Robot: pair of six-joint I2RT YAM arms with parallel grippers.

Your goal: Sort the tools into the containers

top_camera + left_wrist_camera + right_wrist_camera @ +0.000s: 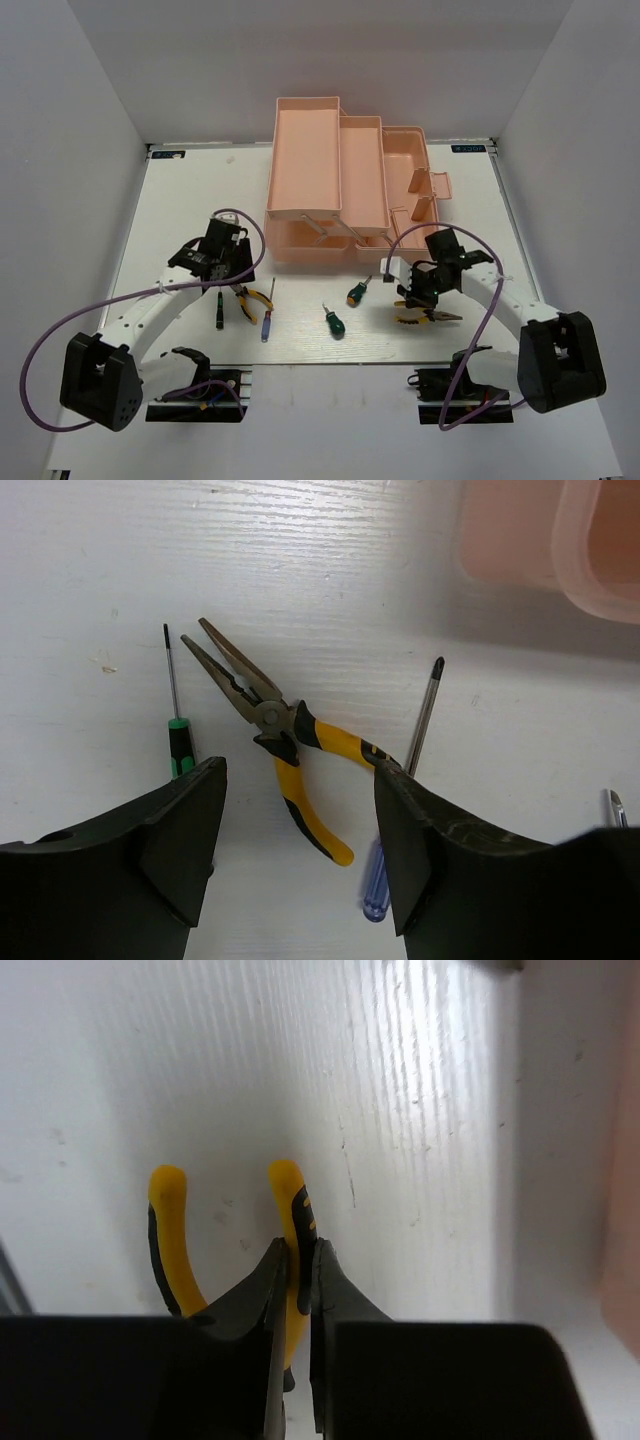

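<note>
Right gripper (298, 1260): clamped on one handle of right pliers (285, 1185), likely for lifting.
Left gripper (298, 805): fingers apart, straddling left pliers (270, 715), apparently lining up a grasp.
Black screwdriver (178, 745), blue screwdriver (375, 890): flanking left pliers.
Green screwdrivers (357, 292): between the arms.
Toolbox (300, 250): farthest, trays fanned open, beyond all tools.

White table (300, 348) between white side walls (60, 150)

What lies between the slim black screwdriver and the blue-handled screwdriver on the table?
A pair of yellow-handled pliers lies between the black screwdriver and the blue-handled screwdriver. The left wrist view shows it best.
</note>
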